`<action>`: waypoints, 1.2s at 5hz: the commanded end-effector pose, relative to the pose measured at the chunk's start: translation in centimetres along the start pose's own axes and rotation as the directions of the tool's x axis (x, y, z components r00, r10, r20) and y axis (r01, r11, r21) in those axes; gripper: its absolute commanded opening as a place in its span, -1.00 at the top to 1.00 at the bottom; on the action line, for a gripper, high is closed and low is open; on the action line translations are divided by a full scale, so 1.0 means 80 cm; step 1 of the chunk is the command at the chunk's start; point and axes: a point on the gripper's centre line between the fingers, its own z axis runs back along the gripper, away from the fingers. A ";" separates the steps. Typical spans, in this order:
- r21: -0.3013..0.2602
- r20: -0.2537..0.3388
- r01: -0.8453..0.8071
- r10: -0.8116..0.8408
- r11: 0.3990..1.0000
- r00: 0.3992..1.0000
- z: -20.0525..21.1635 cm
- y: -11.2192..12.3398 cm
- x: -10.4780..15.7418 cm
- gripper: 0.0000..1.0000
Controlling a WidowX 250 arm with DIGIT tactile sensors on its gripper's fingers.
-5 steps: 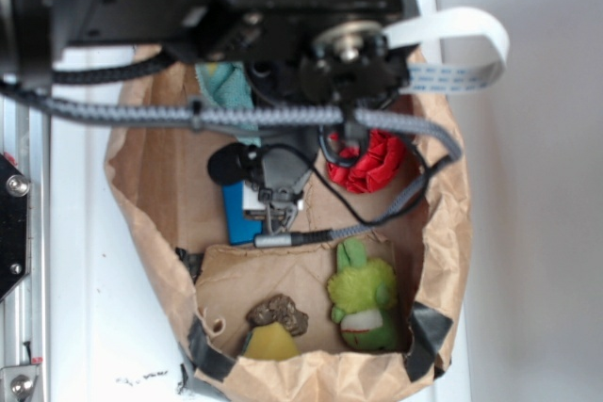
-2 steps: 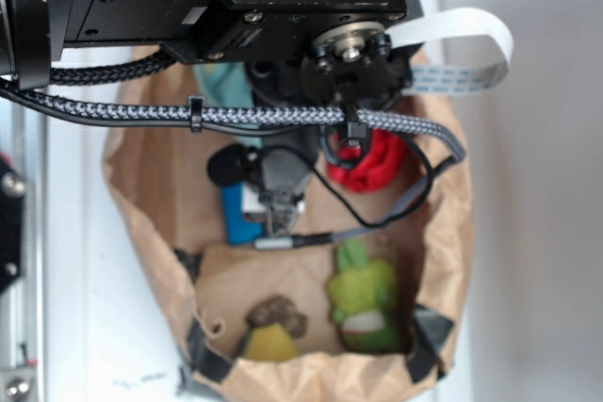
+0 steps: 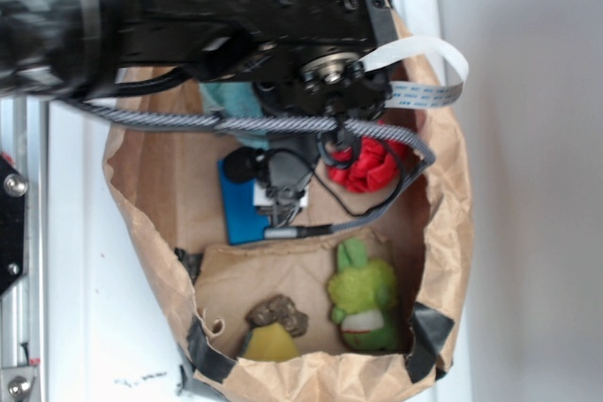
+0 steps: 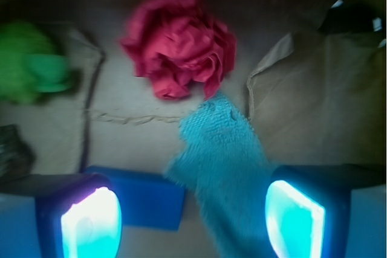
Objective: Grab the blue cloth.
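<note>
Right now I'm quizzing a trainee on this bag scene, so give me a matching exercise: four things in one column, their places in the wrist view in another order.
1. blue cloth
2. red cloth
3. blue block
4. green toy

a. far left edge
b. top centre, bunched up
c. bottom left, by one glowing pad
d. between the open jaws, nearer the right-hand pad

Pairs: 1-d, 2-b, 3-c, 4-a

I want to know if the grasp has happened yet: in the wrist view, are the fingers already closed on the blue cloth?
No, the gripper is open, with the blue cloth lying unpinched between its fingers.
</note>
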 end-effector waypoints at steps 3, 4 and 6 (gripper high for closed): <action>0.122 0.021 -0.034 0.032 0.992 0.999 -0.035 0.028 0.050 -1.00; 0.137 -0.001 -0.079 0.080 0.987 0.997 -0.043 0.028 0.041 -1.00; 0.132 -0.043 -0.025 0.031 0.991 0.999 -0.042 0.021 0.006 -1.00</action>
